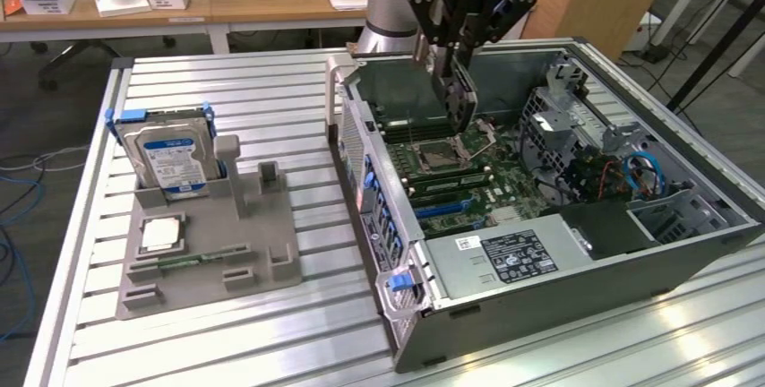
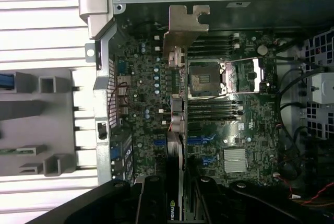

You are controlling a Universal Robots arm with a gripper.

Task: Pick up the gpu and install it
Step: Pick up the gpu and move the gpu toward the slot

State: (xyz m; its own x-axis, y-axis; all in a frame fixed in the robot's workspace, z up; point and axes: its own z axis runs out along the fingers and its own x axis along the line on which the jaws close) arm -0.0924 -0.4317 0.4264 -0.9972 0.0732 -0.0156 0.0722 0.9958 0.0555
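Note:
My gripper [image 1: 458,51] is opening around the gpu [image 1: 461,100], a thin black card that hangs edge-down over the open computer case [image 1: 538,262]. The card's lower end is just above the motherboard [image 1: 472,185], close to the CPU socket [image 1: 442,150]. In the wrist view the gpu [image 2: 177,114] shows edge-on between the dark fingers [image 2: 151,203], with its silver bracket [image 2: 185,25] at the far end near the case's rear wall. The gripper [image 2: 177,200] sits over the board's CPU socket and memory slots.
On the exterior view's left a grey fixture tray [image 1: 203,270] holds an upright blue-labelled hard drive [image 1: 174,159], a square chip [image 1: 161,233] and a green memory stick [image 1: 197,260]. Inside the case are a power supply [image 1: 514,257], cables [image 1: 640,172] and a drive cage [image 1: 562,109].

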